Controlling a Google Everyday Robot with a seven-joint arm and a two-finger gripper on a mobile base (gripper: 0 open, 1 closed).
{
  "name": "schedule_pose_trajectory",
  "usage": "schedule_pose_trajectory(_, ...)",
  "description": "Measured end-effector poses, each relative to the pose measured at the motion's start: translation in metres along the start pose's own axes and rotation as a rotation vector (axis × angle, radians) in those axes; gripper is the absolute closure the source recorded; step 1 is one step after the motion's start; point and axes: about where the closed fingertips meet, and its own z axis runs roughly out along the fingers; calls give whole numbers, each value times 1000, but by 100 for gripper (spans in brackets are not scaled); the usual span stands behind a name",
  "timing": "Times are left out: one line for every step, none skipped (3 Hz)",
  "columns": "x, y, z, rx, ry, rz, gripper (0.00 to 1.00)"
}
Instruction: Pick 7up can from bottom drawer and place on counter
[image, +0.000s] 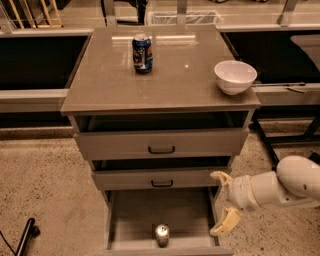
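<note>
The 7up can (161, 235) stands upright near the front edge of the open bottom drawer (135, 212), its silver top facing up. My gripper (221, 204) is open, its two cream fingers spread apart, at the drawer's right wall, right of and above the can, holding nothing. The counter (160, 80) is the glossy grey-brown top of the cabinet, above the two upper drawers.
A blue-labelled can (142, 53) stands at the back of the counter. A white bowl (235, 76) sits at its right edge. The two upper drawers (161, 145) are slightly pulled out. Dark shelving flanks the cabinet. A black wheeled leg (25, 239) is at lower left.
</note>
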Motion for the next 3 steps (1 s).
schedule_pose_trajectory(2, -9, 0, -1, -35, -133, 0)
schedule_pose_trajectory(-2, -10, 8, -3, -49, -149, 0)
schedule_pose_trajectory(13, -13, 52, -19, -124, -150, 0)
